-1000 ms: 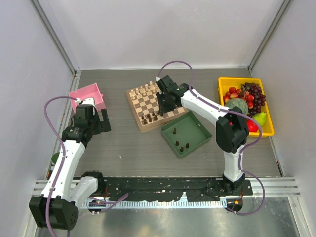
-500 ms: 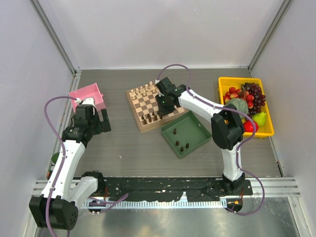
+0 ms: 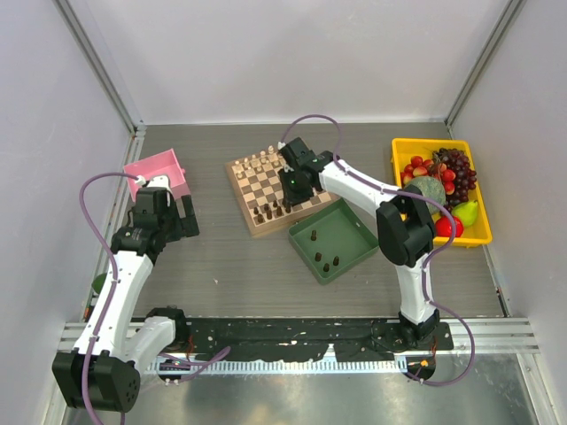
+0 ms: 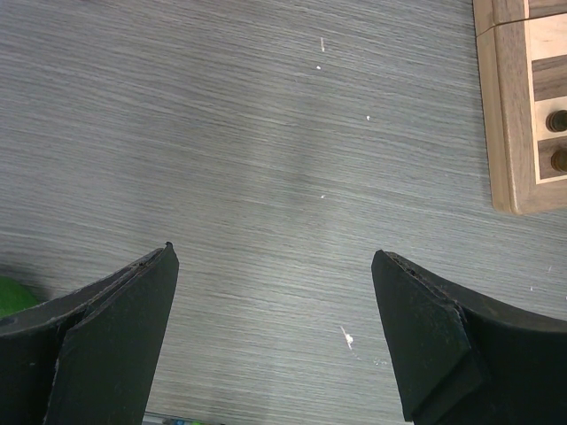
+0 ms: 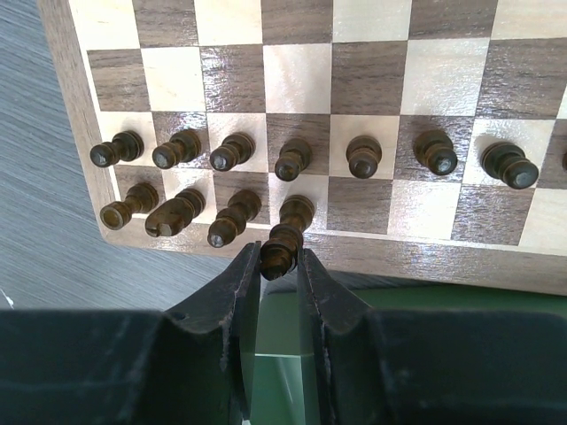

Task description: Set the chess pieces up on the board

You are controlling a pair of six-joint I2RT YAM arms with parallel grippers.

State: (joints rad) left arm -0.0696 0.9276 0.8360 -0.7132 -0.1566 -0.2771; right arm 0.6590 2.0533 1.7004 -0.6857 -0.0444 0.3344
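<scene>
The right gripper [image 5: 279, 266], pinched narrow on a dark chess piece [image 5: 282, 241] at the near row of the board [image 5: 425, 88] — mid-bench, toward the far edge — should seat it upright, then open without nudging the neighbouring pieces [image 5: 232, 217].

My top camera sits high up, above and behind the two arms. It looks down and forward over the whole table. From there the board [image 3: 275, 192] is far off and small, near the middle of the view.

My left wrist camera sits on the left gripper [image 4: 275, 257]. It looks down at a slant, from a little above the table, left of the board. Only one board corner shows, at its right edge.

My right wrist camera sits on the right gripper [image 5: 279, 261]. It looks across the board from the board's near edge, very close.

All three views share the board's near side.
</scene>
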